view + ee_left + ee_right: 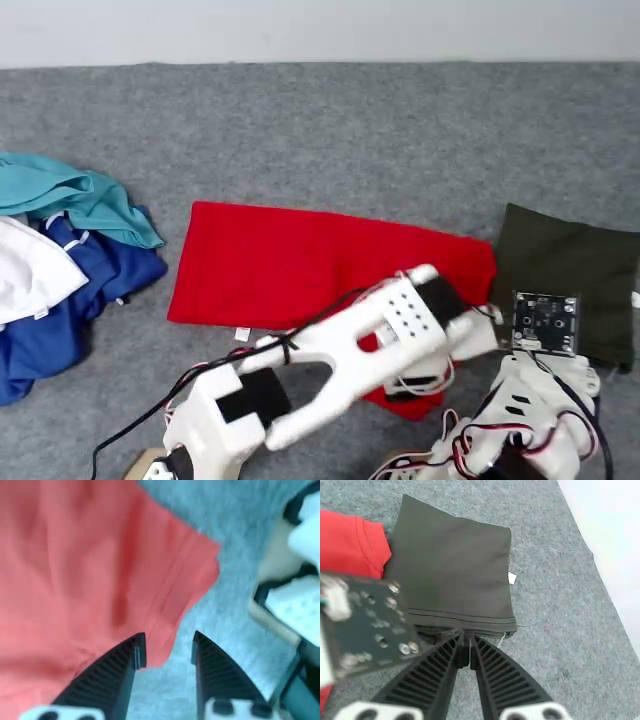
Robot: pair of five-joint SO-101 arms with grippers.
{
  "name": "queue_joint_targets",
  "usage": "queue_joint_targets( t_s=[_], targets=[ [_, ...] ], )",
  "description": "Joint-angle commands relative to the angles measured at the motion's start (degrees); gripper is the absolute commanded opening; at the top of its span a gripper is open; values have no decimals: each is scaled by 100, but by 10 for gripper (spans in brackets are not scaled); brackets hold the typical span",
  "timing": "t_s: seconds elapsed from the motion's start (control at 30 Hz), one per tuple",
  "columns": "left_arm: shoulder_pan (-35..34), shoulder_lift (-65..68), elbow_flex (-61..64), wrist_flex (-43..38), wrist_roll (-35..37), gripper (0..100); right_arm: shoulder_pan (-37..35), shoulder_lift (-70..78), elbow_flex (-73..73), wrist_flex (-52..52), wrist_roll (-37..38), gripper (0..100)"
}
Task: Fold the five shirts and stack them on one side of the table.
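Red shirt (300, 260) lies flat at mid-table on the grey table (350, 130). It is partly folded into a long band, and its right end is just beside the dark green shirt (565, 270). That one is folded into a neat rectangle at the table's right edge.

At the left edge we note a loose heap of three, none folded. The teal shirt (70, 195) is toward the far side and the white shirt (30, 270) is against the edge. The blue shirt (90, 290) spreads under and around both.

Left arm (340, 355) lies stretched from the near edge over the red shirt's near right corner. Left gripper (167, 647) is released, jaws apart, low over that corner's hem. One fingertip is over red cloth, the other over bare table. We see no cloth gripped.

Right arm (530, 410) sits at the table's near right corner. Right gripper (466, 642) is clenched, jaws together, tips at the near hem of the dark green shirt. We cannot tell whether any cloth is pinched between them.

A circuit board (545, 322) hangs over the dark green shirt's near edge, close to where it meets the red shirt. A small white tag (512, 578) shows at the dark green shirt's side edge.
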Motion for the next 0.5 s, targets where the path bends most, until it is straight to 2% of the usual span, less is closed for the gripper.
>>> queue_joint_targets(
  t_s=[0.0, 0.27, 0.47],
  targets=[
    [202, -378, 92, -413, 97, 164, 48, 31, -88, -13, -26, 13],
    [202, -325, 848, -1345, 79, 164, 48, 31, -88, -4, -26, 13],
    [193, 422, 664, -1345, 123, 159, 48, 31, -88, -4, -26, 13]
  ],
)
